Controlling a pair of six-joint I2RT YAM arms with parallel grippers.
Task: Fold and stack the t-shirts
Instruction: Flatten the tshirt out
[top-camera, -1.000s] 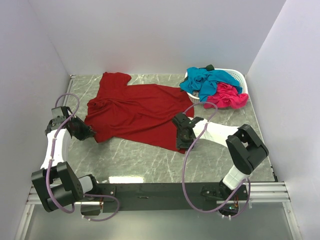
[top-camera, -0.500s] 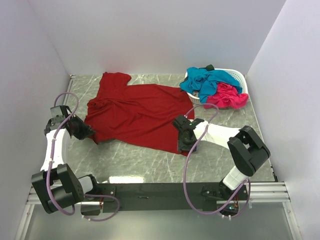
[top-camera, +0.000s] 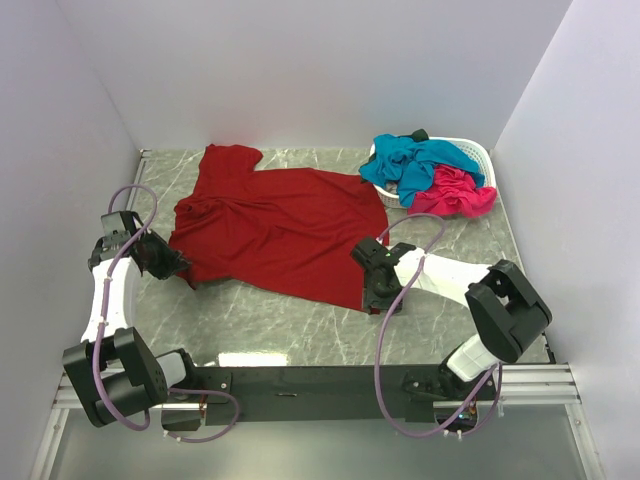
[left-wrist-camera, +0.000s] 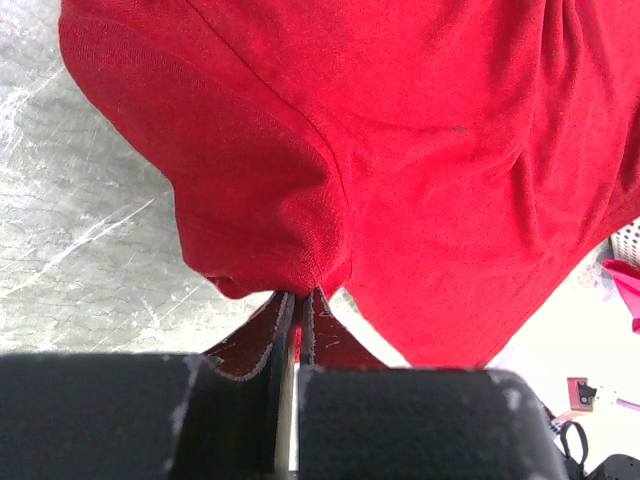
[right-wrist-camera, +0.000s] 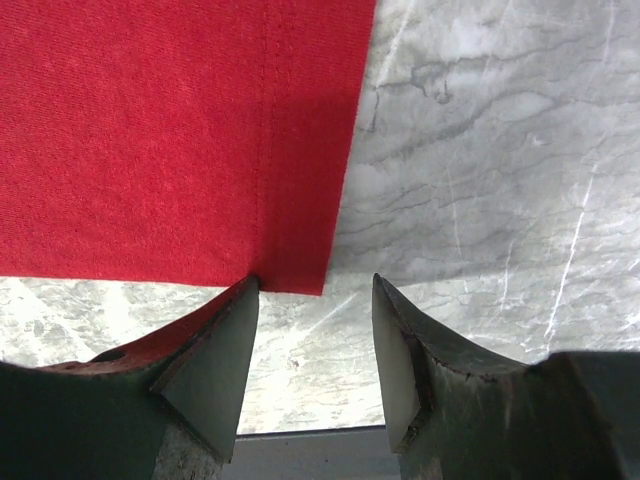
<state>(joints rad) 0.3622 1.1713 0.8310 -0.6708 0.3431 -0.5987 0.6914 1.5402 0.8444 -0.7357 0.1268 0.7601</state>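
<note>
The dark red t-shirt (top-camera: 280, 225) lies spread across the middle of the marble table (top-camera: 300, 325). At its left edge my left gripper (top-camera: 178, 266) is shut on a bunched fold of the cloth; the left wrist view shows the red t-shirt (left-wrist-camera: 400, 130) pinched between the left gripper's (left-wrist-camera: 298, 295) tips. My right gripper (top-camera: 374, 296) stands open at the shirt's near right corner. In the right wrist view the red hem corner (right-wrist-camera: 300, 270) lies flat just beyond the right gripper (right-wrist-camera: 315, 285), with nothing between its fingers. The teal-blue t-shirt (top-camera: 420, 160) and the hot pink t-shirt (top-camera: 455, 192) hang out of the basket.
A white latticed basket (top-camera: 478, 152) stands at the back right corner. White walls close in the table on the left, back and right. Bare marble (right-wrist-camera: 480, 150) shows to the right of the red hem and along the near edge.
My right gripper has moved toward the near right along the shirt's corner and its jaws have opened wider, leaving the hem flat. The left gripper keeps its hold and has barely moved.
</note>
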